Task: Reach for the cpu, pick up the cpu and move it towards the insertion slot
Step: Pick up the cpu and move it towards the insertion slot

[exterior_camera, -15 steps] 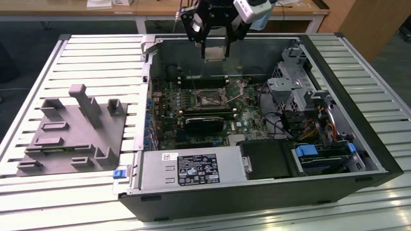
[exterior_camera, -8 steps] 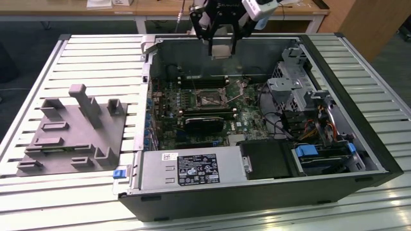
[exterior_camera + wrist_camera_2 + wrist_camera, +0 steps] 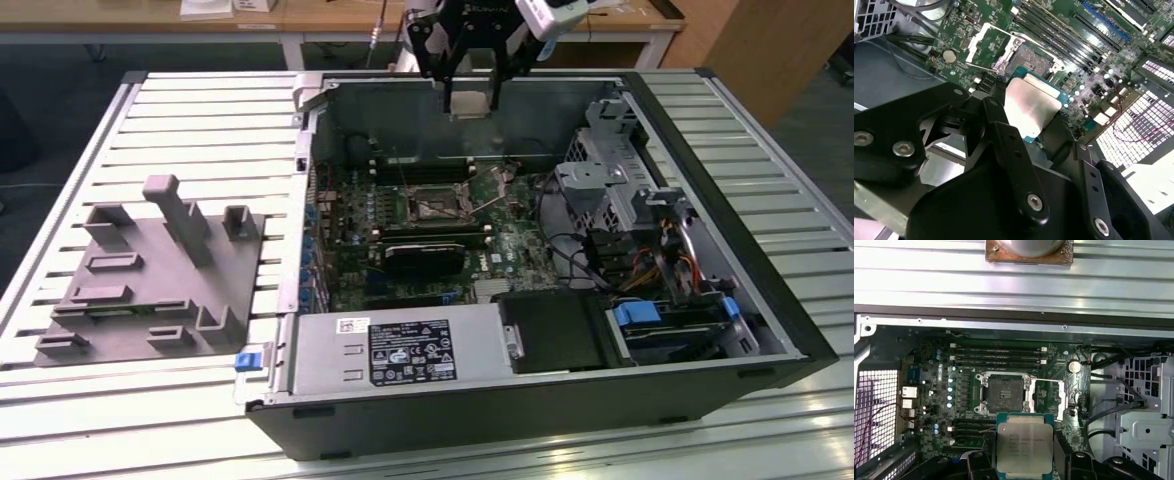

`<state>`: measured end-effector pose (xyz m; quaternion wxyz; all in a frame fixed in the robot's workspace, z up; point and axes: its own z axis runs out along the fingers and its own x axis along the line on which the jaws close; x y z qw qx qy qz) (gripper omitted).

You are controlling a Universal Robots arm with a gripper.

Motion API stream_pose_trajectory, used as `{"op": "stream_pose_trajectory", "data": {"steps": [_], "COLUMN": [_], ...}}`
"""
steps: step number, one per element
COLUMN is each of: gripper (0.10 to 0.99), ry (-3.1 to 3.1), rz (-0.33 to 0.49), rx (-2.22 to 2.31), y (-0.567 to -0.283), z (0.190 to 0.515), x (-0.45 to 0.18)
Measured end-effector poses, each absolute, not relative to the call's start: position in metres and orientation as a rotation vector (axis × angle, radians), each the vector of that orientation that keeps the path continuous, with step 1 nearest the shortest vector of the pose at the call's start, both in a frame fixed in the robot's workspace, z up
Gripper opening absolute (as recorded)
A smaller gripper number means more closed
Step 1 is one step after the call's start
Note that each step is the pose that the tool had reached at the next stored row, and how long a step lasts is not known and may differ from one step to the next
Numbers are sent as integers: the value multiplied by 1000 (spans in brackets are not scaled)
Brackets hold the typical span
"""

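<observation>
The tool grips the cpu between its black fingers and holds it in the air above the far edge of the open computer case. In both wrist views the cpu sits near the insertion slot, whose dark centre lies uncovered with its metal frame swung aside. The case lies on a slatted counter, with a grey fixture block toward the exterior view's left.

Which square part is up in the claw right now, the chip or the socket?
The cpu: its silvery top sits between the claw fingers, above the case. The insertion slot stays on the board, dark-centred and empty.
</observation>
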<state>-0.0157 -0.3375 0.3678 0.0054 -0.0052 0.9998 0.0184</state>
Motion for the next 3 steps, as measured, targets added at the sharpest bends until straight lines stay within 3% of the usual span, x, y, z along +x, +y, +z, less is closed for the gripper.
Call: {"op": "stream_pose_trajectory", "data": {"steps": [3], "gripper": [541], "ry": [3130], "rz": [58], "rx": [-16], "y": [-338], "z": [368], "x": [-16]}}
